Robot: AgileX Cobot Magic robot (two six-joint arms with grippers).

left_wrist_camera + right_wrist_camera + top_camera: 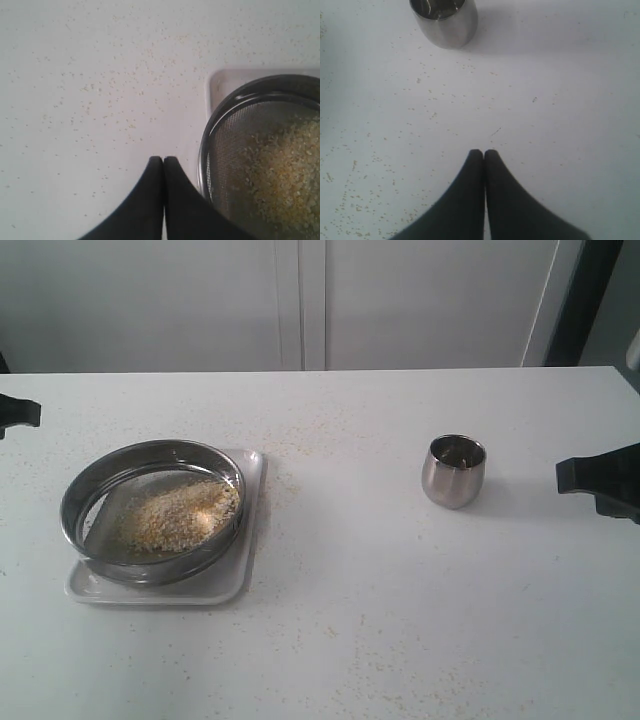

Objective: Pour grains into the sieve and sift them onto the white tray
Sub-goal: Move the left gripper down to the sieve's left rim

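The steel sieve rests on the white tray at the left of the table. A heap of golden and whitish grains lies on its mesh. The left wrist view shows the sieve, its grains and a corner of the tray. My left gripper is shut and empty, high above the table, well short of the sieve; in the exterior view it shows only as a dark tip at the left edge. My right gripper is shut and empty over bare table, seen at the right edge.
A small rounded steel cup stands upright right of centre, also in the right wrist view. Stray grains are scattered over the white table. A white wall stands behind.
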